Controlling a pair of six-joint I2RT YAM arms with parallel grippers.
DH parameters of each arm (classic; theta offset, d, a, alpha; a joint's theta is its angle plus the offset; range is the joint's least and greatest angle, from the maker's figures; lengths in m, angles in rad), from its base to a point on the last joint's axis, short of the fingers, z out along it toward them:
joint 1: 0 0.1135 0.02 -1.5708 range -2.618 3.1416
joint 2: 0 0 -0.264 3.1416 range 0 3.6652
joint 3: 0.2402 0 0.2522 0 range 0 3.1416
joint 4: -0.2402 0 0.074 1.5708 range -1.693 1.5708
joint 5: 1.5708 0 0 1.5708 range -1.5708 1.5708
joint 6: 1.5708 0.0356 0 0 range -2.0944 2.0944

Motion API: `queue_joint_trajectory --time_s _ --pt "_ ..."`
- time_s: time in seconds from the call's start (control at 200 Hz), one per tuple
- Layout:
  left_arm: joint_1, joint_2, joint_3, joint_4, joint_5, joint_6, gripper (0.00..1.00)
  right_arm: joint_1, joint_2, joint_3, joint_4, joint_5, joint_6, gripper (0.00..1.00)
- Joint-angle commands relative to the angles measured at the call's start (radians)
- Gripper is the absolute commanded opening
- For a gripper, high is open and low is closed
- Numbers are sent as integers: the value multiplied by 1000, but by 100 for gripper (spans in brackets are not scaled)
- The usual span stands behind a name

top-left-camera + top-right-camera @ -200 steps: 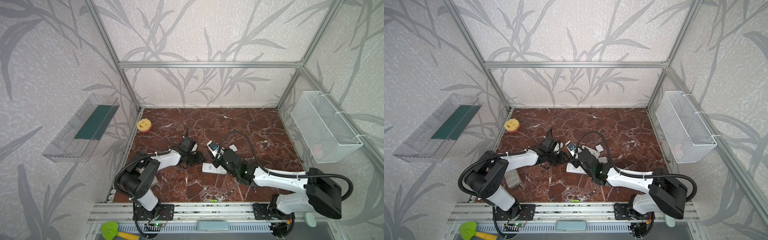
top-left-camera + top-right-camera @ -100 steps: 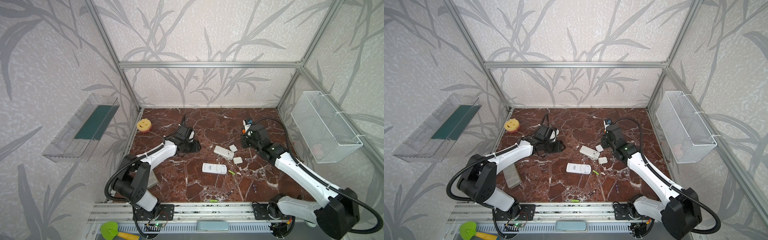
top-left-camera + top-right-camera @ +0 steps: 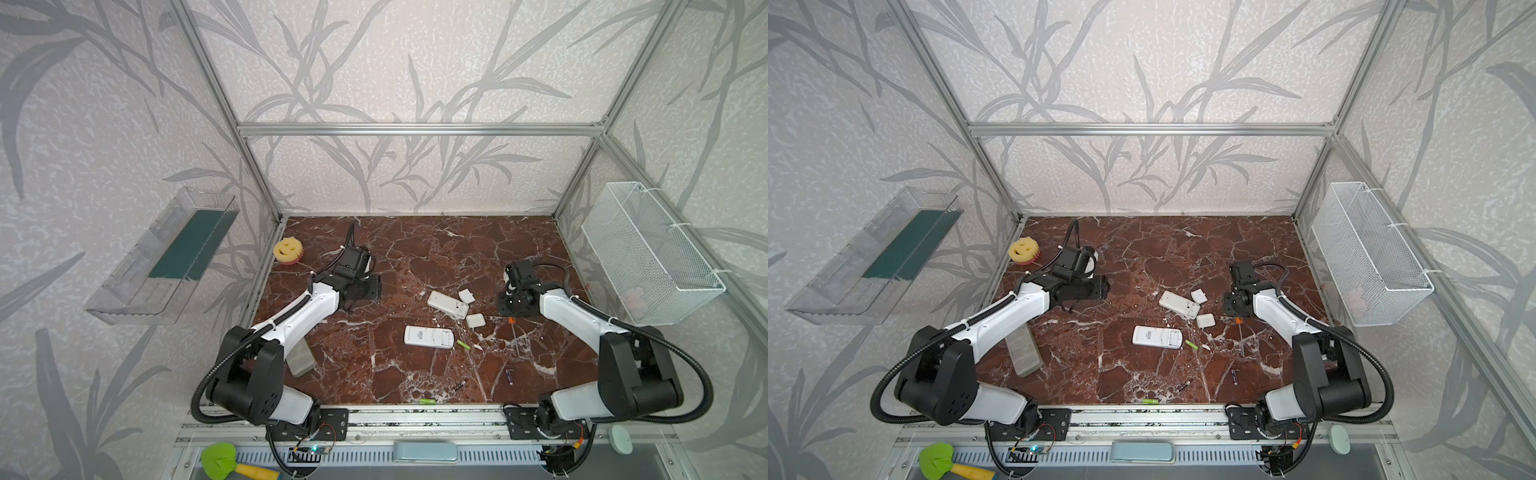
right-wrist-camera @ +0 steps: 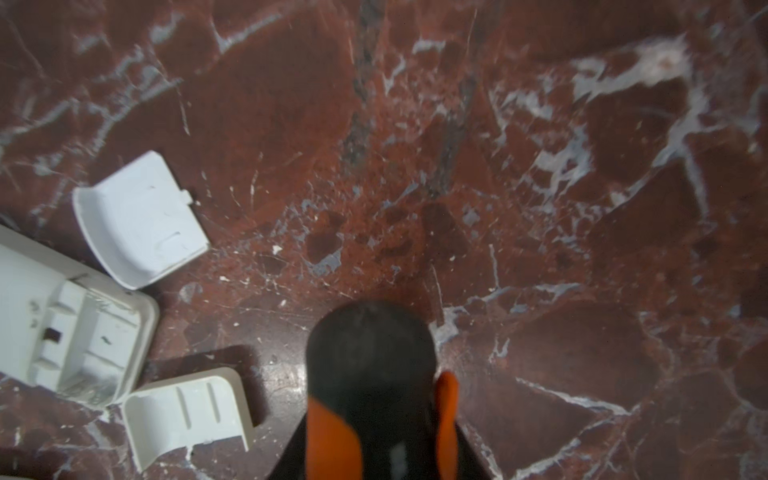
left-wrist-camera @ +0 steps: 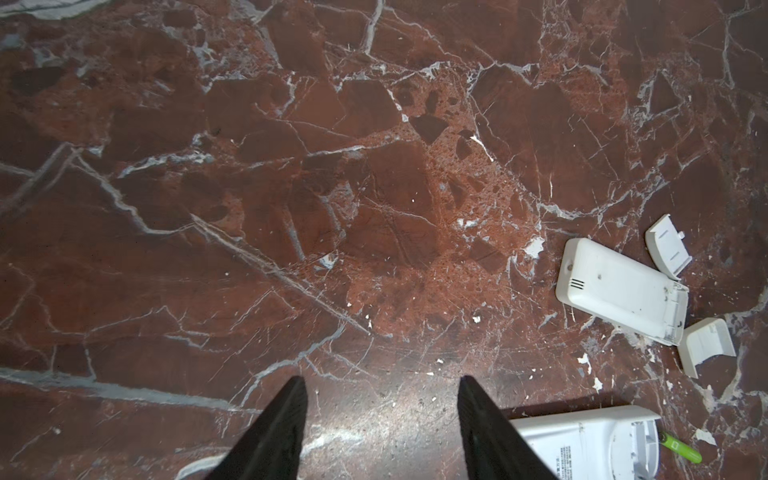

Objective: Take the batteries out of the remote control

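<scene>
Your left gripper: jaws well apart, nothing between them, over a bare stretch of the marble table.

Your right gripper: closed round the orange-and-black handle of the screwdriver, low over the table. It sits just beside the far cover and near cover, both loose (the shaft shows in both top views, pointing toward the front edge).

All four batteries are out and lying on the table:
- One green battery is just beside the open end of the near remote.
- The second green battery is at the front edge.
- The black battery is a little behind the second green one.
- The purple battery is off to the right of the black one, apart from it.

The far remote lies back up. Its compartment is open and empty in the right wrist view. The near remote's compartment is open too.
</scene>
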Motion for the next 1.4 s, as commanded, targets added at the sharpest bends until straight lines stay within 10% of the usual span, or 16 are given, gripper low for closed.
queue_joint_trajectory --time_s 0.0,0.58,0.9,1.19,1.394 --pt "6 -24 -35 2 -55 33 61 -8 27 32 -31 -19 3 18" --pt "27 -117 -66 43 -178 62 71 -10 -75 92 -98 28 -35 51" --pt "67 -219 -84 94 -431 139 95 -9 -371 11 99 180 -126 73" --pt "102 -328 -312 561 -608 366 100 -11 -570 -291 582 324 -233 100" --pt "159 -306 -531 921 -595 375 100 -18 -508 -452 877 363 -280 99"
